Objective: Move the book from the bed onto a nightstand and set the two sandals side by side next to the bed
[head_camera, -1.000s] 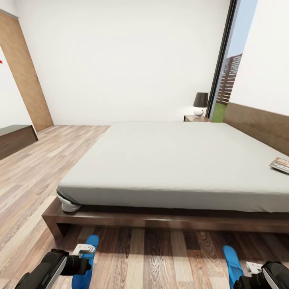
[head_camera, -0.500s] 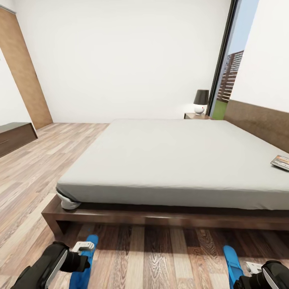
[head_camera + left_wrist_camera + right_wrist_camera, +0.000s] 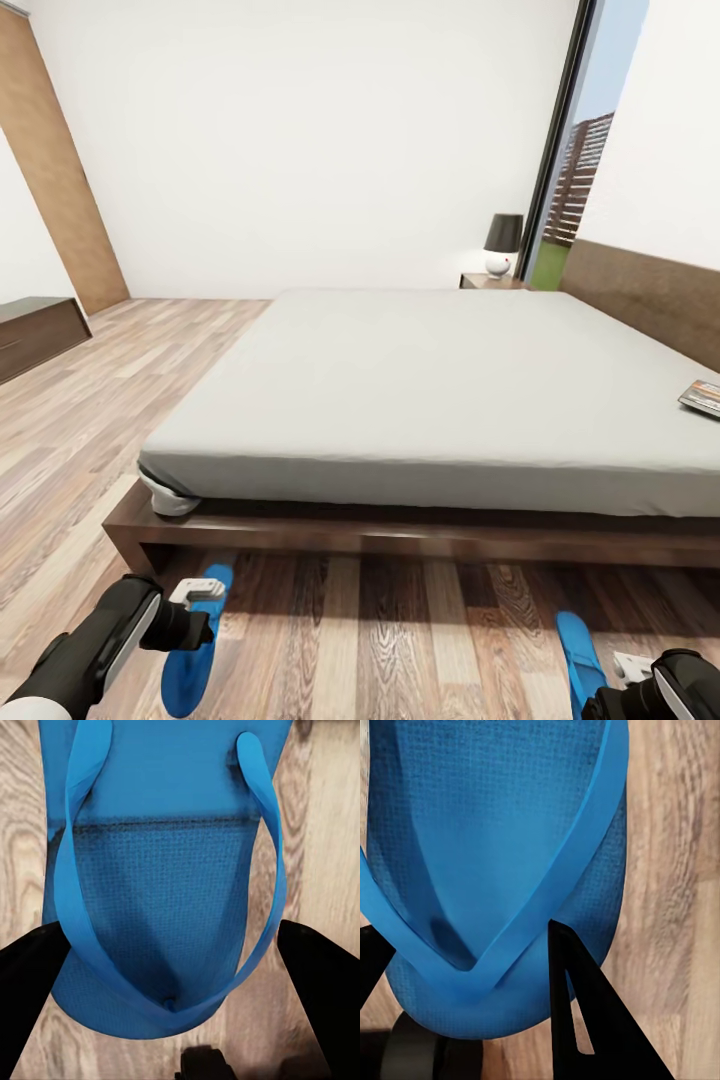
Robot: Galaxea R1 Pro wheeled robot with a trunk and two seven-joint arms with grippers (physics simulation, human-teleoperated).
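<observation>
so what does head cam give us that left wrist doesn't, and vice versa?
Head view alone: the bed, the book near its right edge, the nightstand with its lamp, the second sandal by the right pincer. Left wrist view alone: strap detail, with the toe post between the two dark fingers. Both: the left sandal at the left pincer, wood-plank floor beneath.

Bedroom: wide bed (image 3: 430, 390), nightstand (image 3: 492, 281) lamp (image 3: 502, 245).
</observation>
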